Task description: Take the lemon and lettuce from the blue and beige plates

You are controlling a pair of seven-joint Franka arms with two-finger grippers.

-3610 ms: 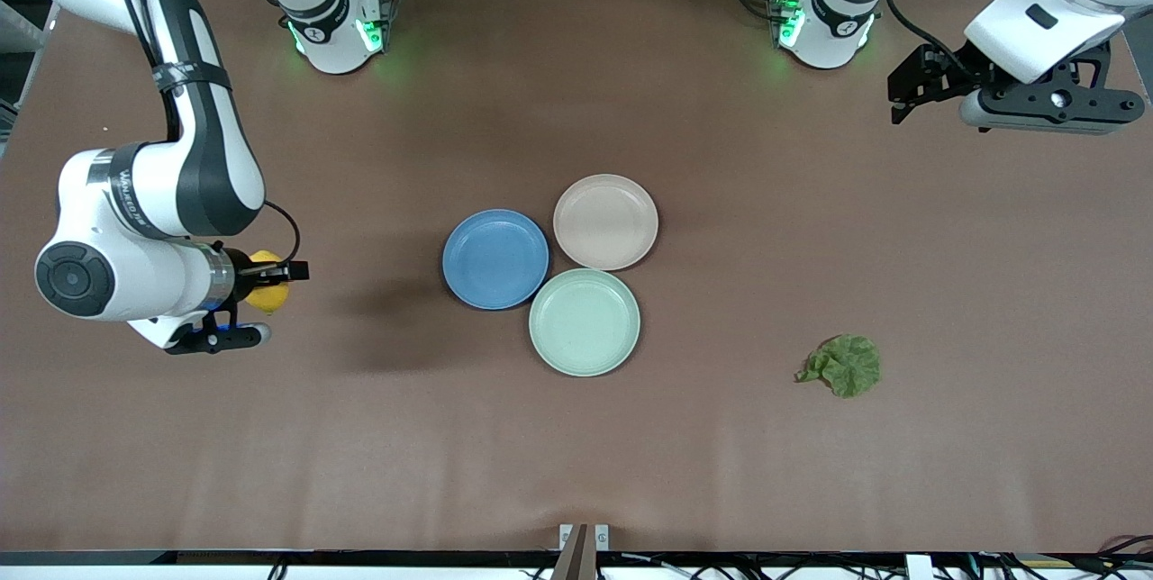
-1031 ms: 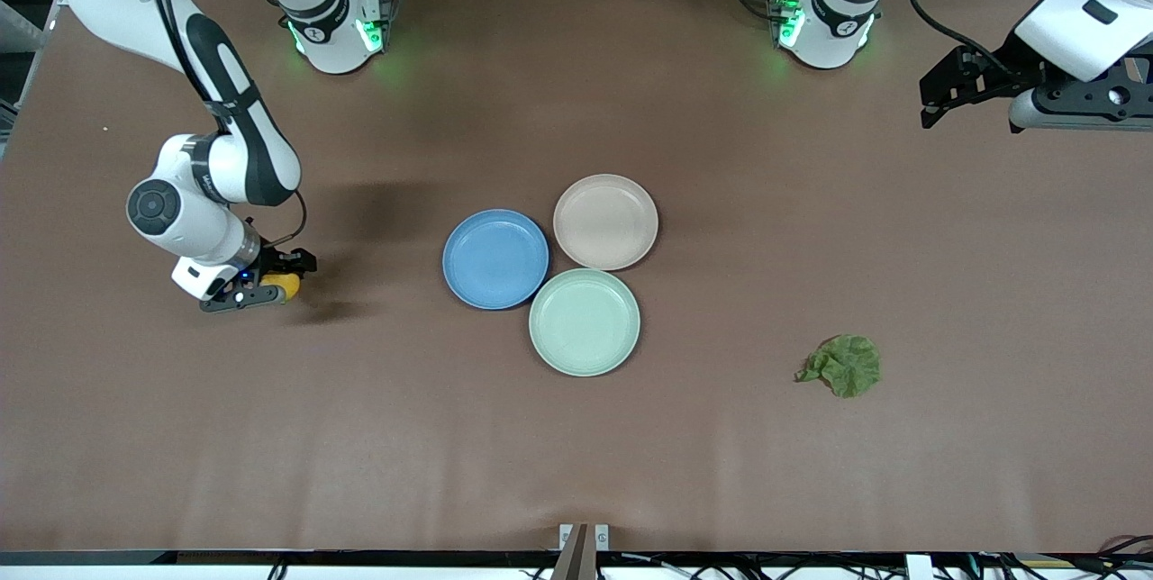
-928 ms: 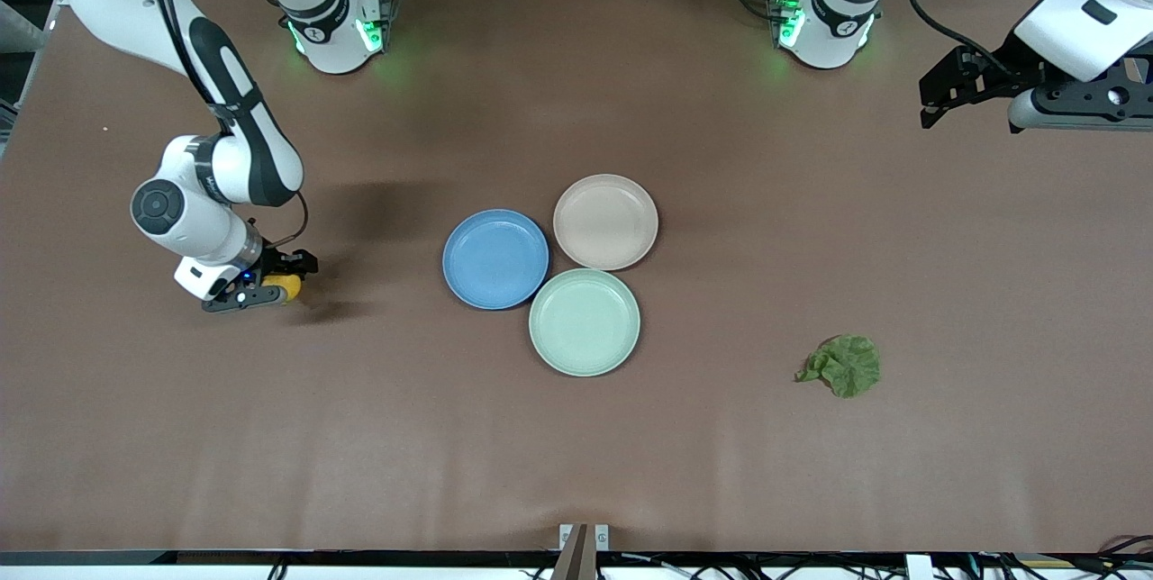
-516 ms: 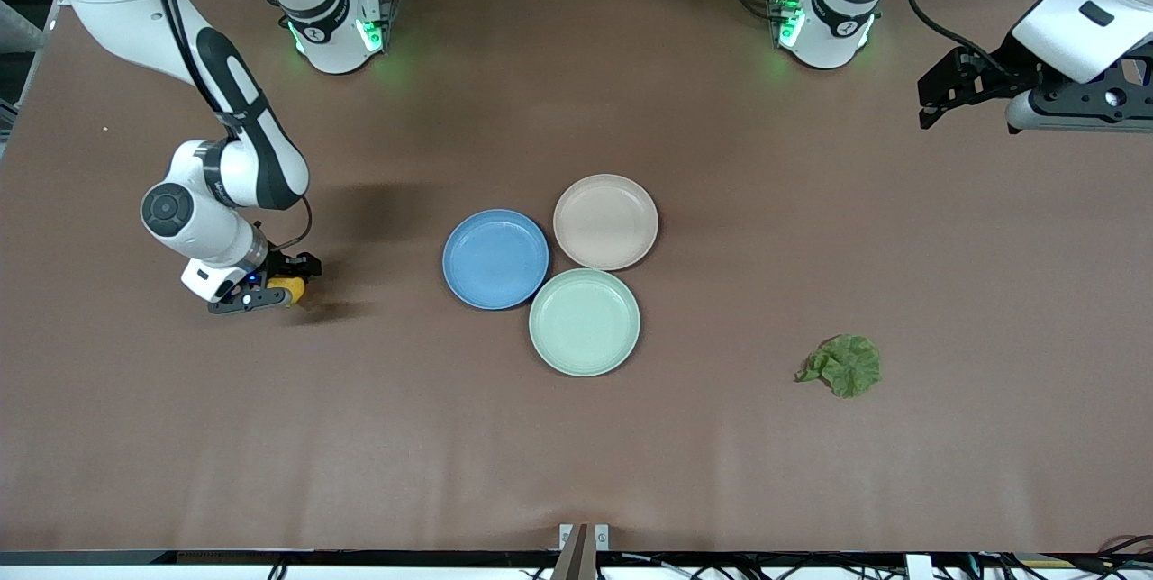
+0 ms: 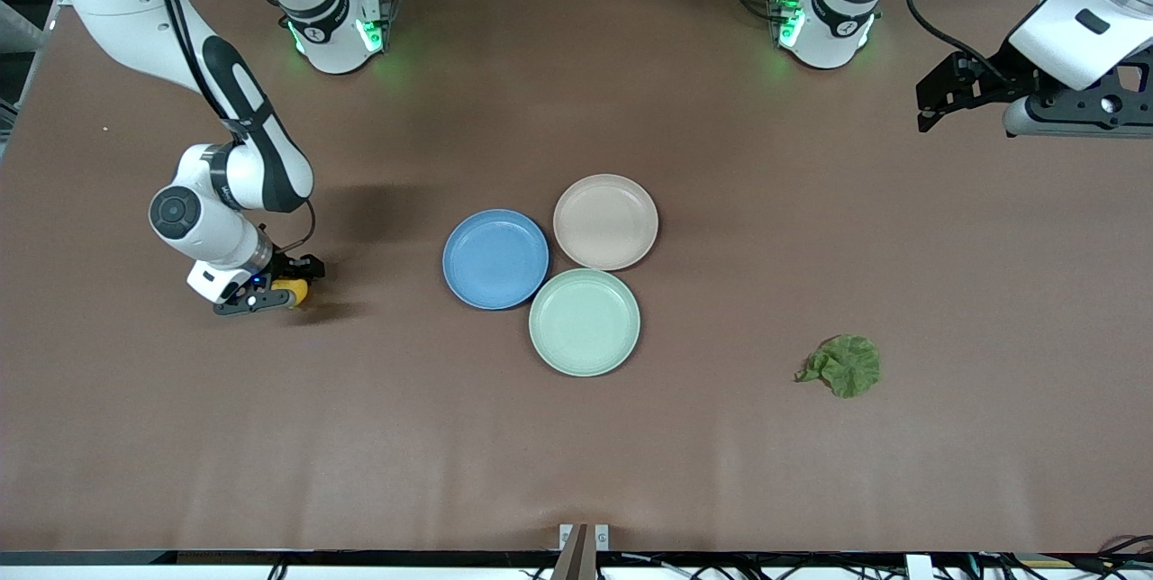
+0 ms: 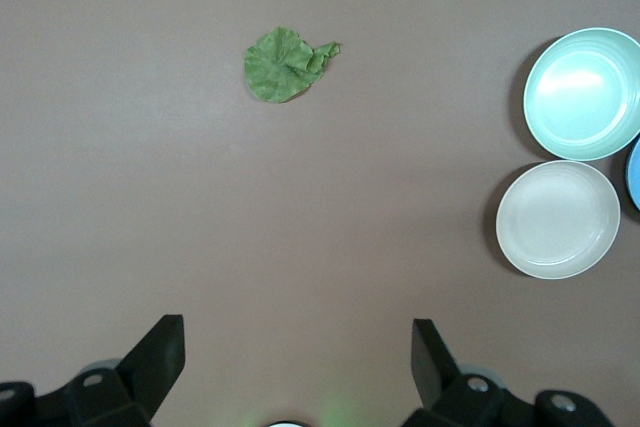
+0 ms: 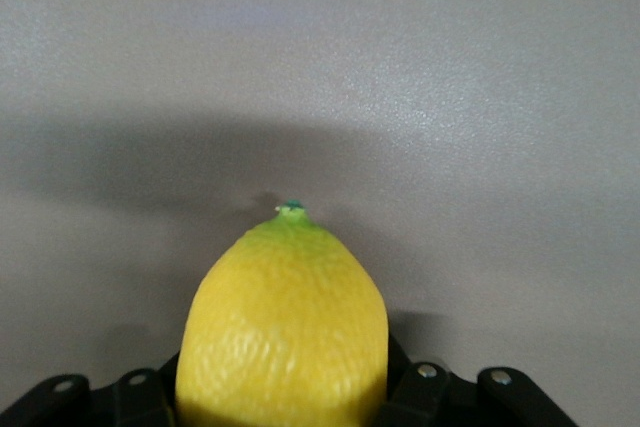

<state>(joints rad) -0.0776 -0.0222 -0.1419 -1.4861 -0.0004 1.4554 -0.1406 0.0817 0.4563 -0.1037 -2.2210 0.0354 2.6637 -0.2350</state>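
The yellow lemon [image 5: 294, 293] [image 7: 285, 317] sits low at the table surface toward the right arm's end, between the fingers of my right gripper [image 5: 301, 282] [image 7: 285, 387], which is opening around it. The green lettuce [image 5: 842, 366] [image 6: 283, 65] lies loose on the table toward the left arm's end, nearer the front camera than the plates. The blue plate [image 5: 495, 258] and the beige plate [image 5: 605, 222] [image 6: 558, 219] lie bare at the table's middle. My left gripper [image 5: 925, 110] [image 6: 298, 332] hangs open and holds nothing, high over the left arm's end of the table.
A mint-green plate [image 5: 585, 321] [image 6: 583, 94] touches the blue and beige plates on the side nearer the front camera. Both arm bases [image 5: 335, 31] stand along the table's back edge.
The right arm has come down and drifted slightly toward the plates, bringing the lemon close to the table. The left arm has barely shifted. Plates and lettuce have not moved.
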